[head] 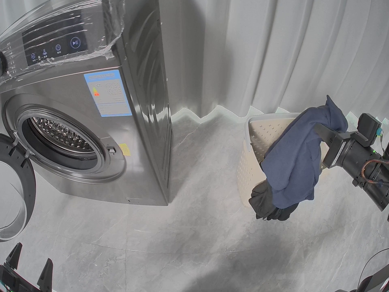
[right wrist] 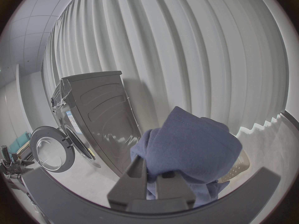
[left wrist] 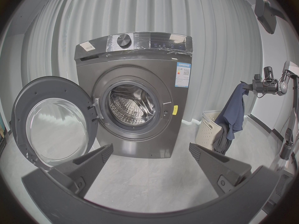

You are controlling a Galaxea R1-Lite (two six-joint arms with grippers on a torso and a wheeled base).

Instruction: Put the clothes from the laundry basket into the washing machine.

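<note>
The right gripper point(head: 324, 134) clenches a limp, creased blue shirt point(head: 295, 163) over the basket point(head: 248, 151) rim; the left gripper point(left wrist: 150, 147) gapes.

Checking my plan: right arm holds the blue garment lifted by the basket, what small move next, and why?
Probably swing the blue garment toward the open drum of the washing machine on the robot's left: the right gripper is shut on it, and the door stands open.
</note>
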